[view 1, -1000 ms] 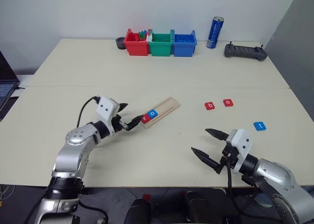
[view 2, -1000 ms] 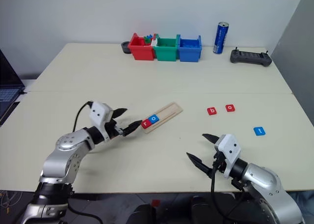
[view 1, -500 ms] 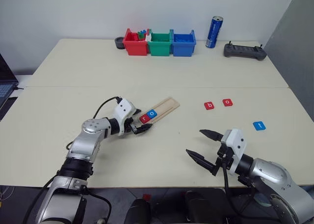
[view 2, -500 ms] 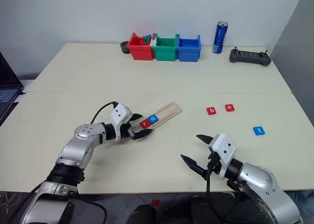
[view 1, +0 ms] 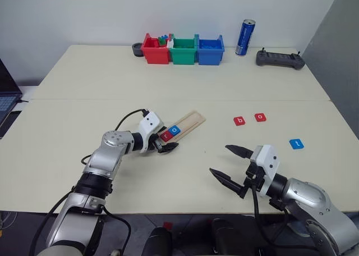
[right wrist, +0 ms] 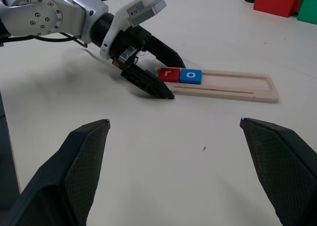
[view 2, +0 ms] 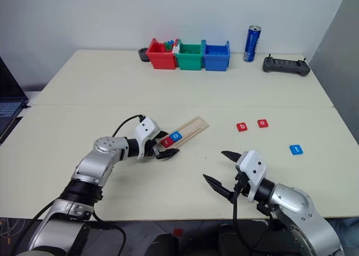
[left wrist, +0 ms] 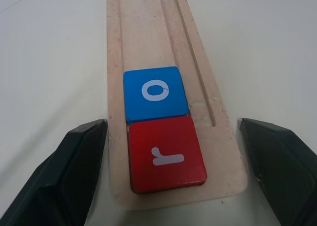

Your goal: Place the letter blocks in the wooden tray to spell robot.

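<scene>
Here we work down from the cream table (view 1: 235, 93) to the tiles. At its far edge stand three plastic bins: the red bin (view 1: 155, 50) holds a few small coloured pieces, while what lies in the green bin (view 1: 184, 49) and the blue bin (view 1: 210, 49) we cannot make out. A blue can (view 1: 245, 37) and a black controller (view 1: 280, 59) sit to their right.

The wooden tray (view 1: 188, 125) lies near the table's middle, slanted, a thin stiff strip that looks light enough to skid if nudged. In its groove, at the near end, sit the red r block (left wrist: 166, 153) and the blue o block (left wrist: 155, 93), touching. The left gripper (view 1: 162, 142) straddles that end with its jaws partly spread, one finger on each side, holding nothing that we can see.

The red b block (view 1: 239, 120), the red o block (view 1: 260, 117) and the blue t block (view 1: 297, 144) lie loose to the right. We judge them light, rigid and flat, best pinched across opposite edges. The right gripper (view 1: 232, 167) hovers wide and empty.
</scene>
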You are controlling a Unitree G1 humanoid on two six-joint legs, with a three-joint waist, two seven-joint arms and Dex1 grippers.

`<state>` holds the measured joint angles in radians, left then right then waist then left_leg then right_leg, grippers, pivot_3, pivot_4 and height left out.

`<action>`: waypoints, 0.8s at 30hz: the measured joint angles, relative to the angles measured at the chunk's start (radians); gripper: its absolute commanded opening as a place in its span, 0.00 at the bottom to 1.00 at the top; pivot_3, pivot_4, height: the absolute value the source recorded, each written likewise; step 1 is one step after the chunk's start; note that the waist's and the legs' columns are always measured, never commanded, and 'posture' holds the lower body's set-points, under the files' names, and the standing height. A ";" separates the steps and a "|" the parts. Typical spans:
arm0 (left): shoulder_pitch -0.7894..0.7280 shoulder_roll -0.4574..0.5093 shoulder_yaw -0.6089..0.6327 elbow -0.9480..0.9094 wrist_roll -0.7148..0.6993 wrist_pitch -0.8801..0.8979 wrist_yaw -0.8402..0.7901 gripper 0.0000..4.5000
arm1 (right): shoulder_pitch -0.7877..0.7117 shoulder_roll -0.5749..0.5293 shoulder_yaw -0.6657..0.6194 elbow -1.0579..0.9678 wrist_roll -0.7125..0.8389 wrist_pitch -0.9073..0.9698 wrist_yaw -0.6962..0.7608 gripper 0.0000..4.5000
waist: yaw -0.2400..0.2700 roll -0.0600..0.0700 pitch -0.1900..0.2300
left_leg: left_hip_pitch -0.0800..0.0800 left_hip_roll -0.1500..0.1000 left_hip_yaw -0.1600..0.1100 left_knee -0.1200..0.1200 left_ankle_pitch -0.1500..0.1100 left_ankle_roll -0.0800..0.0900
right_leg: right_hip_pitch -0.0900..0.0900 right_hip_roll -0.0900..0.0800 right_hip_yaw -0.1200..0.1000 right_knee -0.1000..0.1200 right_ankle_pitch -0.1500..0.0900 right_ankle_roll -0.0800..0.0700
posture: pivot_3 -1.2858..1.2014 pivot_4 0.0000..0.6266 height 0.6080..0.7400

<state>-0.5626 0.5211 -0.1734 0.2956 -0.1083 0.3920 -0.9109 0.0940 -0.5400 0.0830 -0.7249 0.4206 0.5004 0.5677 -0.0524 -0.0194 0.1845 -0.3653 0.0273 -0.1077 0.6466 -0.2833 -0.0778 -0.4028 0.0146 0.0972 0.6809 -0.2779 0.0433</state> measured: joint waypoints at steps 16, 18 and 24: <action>0.078 0.146 -0.065 -0.095 0.005 -0.181 -0.247 0.75 | 0.065 -0.228 -0.082 -0.050 0.040 0.106 0.104 1.00 | 0.002 0.000 -0.001 | 0.000 0.000 0.000 -0.001 0.000 0.000 | 0.000 0.000 0.000 -0.001 0.000 -0.001 | 0.52 0.24 1.00; 0.088 0.161 -0.089 -0.112 0.004 -0.229 -0.304 0.75 | 0.078 -0.253 -0.105 -0.078 0.081 0.148 0.118 1.00 | 0.003 0.000 -0.001 | 0.000 0.000 0.000 -0.001 0.000 0.000 | 0.000 0.000 0.000 -0.001 0.000 0.000 | 0.52 0.24 1.00; 0.099 0.173 -0.138 -0.142 0.005 -0.321 -0.401 0.75 | 0.093 -0.290 -0.148 -0.135 0.153 0.228 0.128 1.00 | 0.004 -0.001 0.000 | -0.001 0.000 0.000 -0.001 0.000 0.000 | 0.000 0.000 0.000 -0.001 -0.001 0.002 | 0.52 0.24 1.00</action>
<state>-0.4641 0.6936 -0.3115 0.1539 -0.1036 0.0706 -1.3120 0.1868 -0.8299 -0.0653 -0.8598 0.5737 0.7280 0.6961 -0.0482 -0.0199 0.1841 -0.3659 0.0275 -0.1074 0.6459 -0.2835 -0.0775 -0.4029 0.0145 0.0972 0.6800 -0.2791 0.0451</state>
